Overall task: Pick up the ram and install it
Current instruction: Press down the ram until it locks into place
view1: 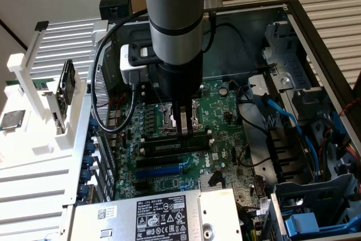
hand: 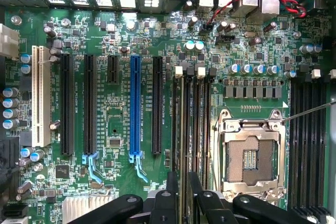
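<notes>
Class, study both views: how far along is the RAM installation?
Done: the tool hangs low inside the open computer case, right over the black memory slots beside the empty processor socket. In hand: whether it grips the ram cannot be told. Left: a ram stick stands in those slots, but whether the install is finished cannot be told.

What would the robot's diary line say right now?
gripper: low over long black memory slots next to square silver processor socket | thin green ram stick: grip unclear | install: cannot confirm
</notes>
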You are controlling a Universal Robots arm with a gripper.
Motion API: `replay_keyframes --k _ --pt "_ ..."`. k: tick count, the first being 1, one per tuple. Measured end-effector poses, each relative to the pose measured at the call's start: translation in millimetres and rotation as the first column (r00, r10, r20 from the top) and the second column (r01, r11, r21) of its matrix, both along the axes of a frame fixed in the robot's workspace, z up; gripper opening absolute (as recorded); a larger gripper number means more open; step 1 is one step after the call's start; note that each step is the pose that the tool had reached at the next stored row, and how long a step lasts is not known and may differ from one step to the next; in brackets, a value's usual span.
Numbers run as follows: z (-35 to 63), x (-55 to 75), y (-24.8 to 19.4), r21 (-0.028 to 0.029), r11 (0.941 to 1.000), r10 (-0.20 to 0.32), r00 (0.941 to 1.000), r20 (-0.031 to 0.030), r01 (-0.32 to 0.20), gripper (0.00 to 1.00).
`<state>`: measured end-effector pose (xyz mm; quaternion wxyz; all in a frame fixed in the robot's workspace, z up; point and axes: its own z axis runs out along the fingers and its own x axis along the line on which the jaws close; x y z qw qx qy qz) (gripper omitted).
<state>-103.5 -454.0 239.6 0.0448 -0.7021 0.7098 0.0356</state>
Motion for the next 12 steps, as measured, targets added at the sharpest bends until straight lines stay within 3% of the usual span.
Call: replay_keyframes --k 5,7,12 --pt "0.0 0.0 0.0 0.0000 1.0000 0.000 1.0000 0.0000 0.000 0.22" --pt "0.0 0.0 0.0 0.0000 1.0000 0.000 1.0000 0.0000 0.000 0.13" --pt "0.0 0.0 0.0 0.0000 1.0000 0.000 1.0000 0.0000 0.000 0.10"
